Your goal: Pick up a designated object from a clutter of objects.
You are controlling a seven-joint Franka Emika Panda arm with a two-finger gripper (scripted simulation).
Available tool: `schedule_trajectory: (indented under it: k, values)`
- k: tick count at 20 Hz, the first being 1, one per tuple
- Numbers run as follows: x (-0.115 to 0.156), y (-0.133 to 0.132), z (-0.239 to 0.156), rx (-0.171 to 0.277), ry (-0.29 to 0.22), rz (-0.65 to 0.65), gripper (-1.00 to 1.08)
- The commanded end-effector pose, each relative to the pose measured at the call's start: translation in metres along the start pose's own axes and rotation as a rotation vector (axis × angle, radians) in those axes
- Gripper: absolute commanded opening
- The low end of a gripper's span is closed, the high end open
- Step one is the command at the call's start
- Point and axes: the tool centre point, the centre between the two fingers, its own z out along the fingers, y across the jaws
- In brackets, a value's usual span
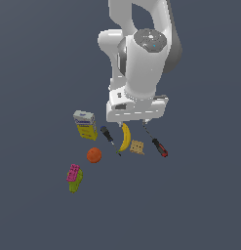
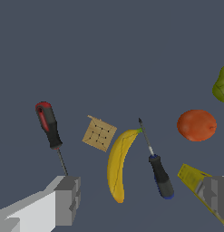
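Red and black along its handle, the slim screwdriver lies flat on the grey desk at the exterior view's right end of the clutter, its thin dark shaft running up toward the arm and its handle pointing away from it. The hand hangs above the desk over the row of items, released, with its two fingers spread wide and nothing between them. In the wrist view the shaft tip of the red screwdriver ends just beside one finger, while the other finger sits across the yellow-blue box; the handle lies outside the gap between the fingers, not within it. Beside the red screwdriver sits the tan cracker-like square, then the yellow banana, then the smaller screwdriver with the black and blue handle. The orange ball rests apart from these, and the pink-and-green block piece lies farthest off at the exterior view's left.
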Motion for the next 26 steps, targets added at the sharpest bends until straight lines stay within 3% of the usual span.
schedule_trajectory:
  k: [1, 15, 26]
  values:
    - [0.002, -0.017, 0.02, -0.004, 0.006, -0.035, 1.0]
    - [-0.012, -0.117, 0.13, 0.01, 0.045, -0.244, 1.0]
    - [-0.026, -0.147, 0.16, 0.027, 0.056, -0.305, 1.0]
